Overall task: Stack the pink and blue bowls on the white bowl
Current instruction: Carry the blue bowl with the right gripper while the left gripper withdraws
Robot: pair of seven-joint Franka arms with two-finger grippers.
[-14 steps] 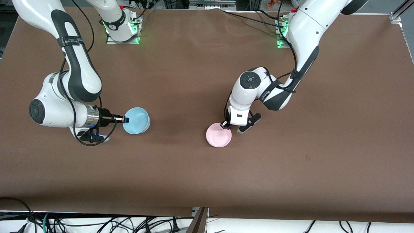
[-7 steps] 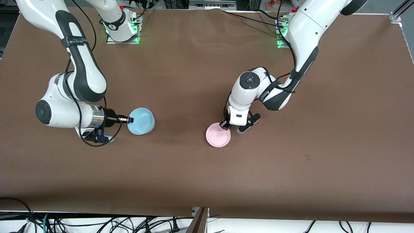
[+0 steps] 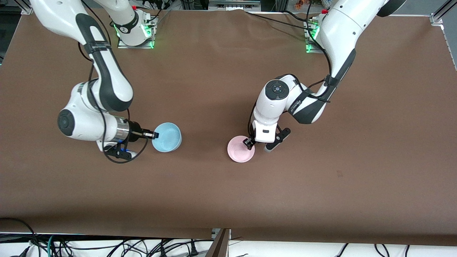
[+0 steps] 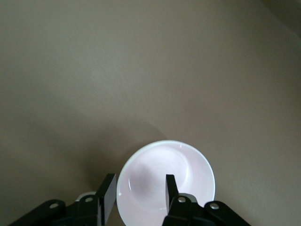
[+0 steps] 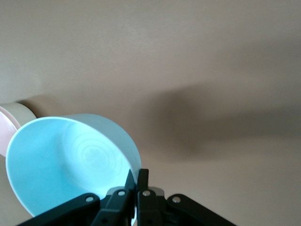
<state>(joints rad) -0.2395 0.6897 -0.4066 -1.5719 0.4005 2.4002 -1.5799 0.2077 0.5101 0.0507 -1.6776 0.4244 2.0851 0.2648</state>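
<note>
Right gripper [image 3: 155,135], mid-left of frame, pinches the blue bowl [image 3: 167,137]; left gripper [image 3: 249,143] stands parted astride the pink bowl [image 3: 241,150], apparently stacked.

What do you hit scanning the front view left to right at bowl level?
right gripper shut on the blue bowl's rim → blue bowl → pink bowl → left gripper, fingers apart astride the pink bowl's rim.
</note>
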